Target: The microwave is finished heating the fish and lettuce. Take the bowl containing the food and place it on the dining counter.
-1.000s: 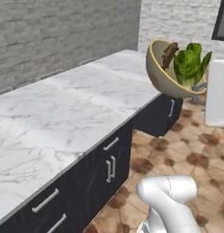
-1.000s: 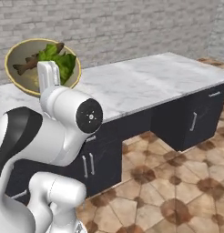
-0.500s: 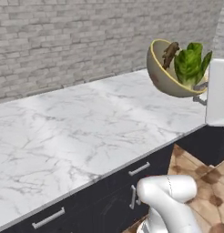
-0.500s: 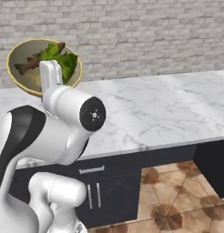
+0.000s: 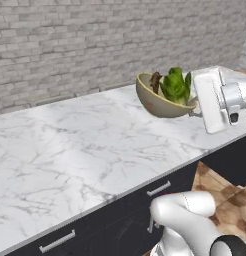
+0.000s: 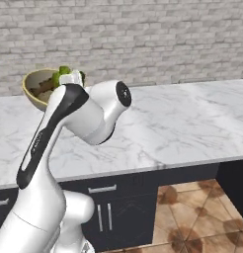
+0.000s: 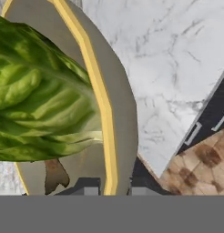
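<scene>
The tan bowl [image 5: 160, 102] hangs tilted above the white marble dining counter [image 5: 80, 150], near its far right part. My gripper [image 5: 195, 107] is shut on the bowl's right rim. Bright green lettuce [image 5: 176, 85] and the small dark brown fish [image 5: 156, 80] lie inside. From the right base view, the bowl [image 6: 35, 93] and lettuce [image 6: 61, 75] sit left of the arm, over the counter [image 6: 182, 123]. In the hand view, the bowl's yellow rim [image 7: 101, 100] runs between my gripper [image 7: 114, 191] tips, with lettuce [image 7: 36, 91] and fish [image 7: 54, 175] on its left. The microwave is out of view.
A grey brick wall [image 5: 95, 45] backs the counter. Dark cabinets with silver bar handles [image 6: 102, 189] run below the slab. Brown tiled floor [image 6: 192, 217] lies in front. My own white arm [image 6: 84, 118] hides part of the counter in the right base view.
The whole picture has shifted, so the base has moved and the counter is seen more squarely. The arm has reached forward, and the bowl hangs lower and further over the slab.
</scene>
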